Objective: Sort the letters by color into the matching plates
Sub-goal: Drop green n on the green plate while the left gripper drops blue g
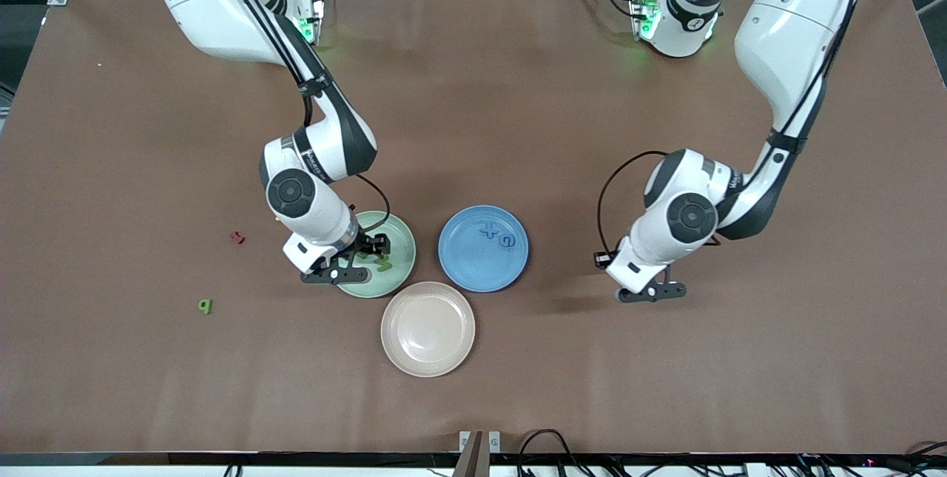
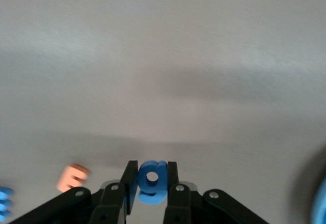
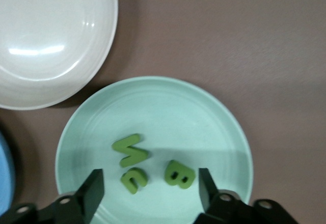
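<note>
Nearest the camera lay the beige-pink plate [image 1: 427,328], unused. Over the pale green plate [image 1: 396,233], my right gripper [image 3: 150,188] hung with fingers spread and released; three green letters [image 3: 130,150] lay in it. My left gripper [image 2: 152,180] was clenched on a blue letter [image 2: 153,182] above the tabletop [image 1: 518,114]. Judged next: carry it to the blue plate [image 1: 459,270], then fetch the stray green letter [image 1: 205,306].
</note>
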`<control>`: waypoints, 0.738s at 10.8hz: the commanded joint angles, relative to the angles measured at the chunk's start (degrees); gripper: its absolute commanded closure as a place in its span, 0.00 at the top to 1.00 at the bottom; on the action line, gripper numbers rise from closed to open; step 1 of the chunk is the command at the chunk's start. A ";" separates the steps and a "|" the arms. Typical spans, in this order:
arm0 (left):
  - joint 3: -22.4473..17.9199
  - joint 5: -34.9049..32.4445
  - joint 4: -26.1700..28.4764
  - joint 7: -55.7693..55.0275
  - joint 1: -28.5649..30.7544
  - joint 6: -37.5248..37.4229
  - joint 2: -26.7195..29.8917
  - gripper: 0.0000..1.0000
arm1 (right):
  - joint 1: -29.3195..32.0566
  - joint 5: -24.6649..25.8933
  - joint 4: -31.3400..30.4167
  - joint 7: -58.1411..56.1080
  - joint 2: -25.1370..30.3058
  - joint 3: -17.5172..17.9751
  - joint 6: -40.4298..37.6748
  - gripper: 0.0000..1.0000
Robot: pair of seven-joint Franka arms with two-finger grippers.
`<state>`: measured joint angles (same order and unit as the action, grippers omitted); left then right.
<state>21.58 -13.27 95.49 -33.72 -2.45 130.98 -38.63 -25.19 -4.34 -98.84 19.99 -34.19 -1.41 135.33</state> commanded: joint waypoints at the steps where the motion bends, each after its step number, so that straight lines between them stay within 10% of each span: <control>1: 0.22 -0.44 0.31 -7.30 -4.05 -0.91 1.02 0.00 | 2.42 -0.76 0.84 -8.09 0.96 -2.45 -3.13 1.00; 8: 0.22 -0.26 -2.50 -22.25 -15.12 -0.73 0.14 0.00 | 15.33 -0.32 1.90 -22.52 1.05 -2.99 -3.23 1.00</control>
<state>22.33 -13.27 93.86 -52.45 -15.75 130.98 -38.61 -13.10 -4.33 -97.71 2.19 -33.58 -5.04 133.18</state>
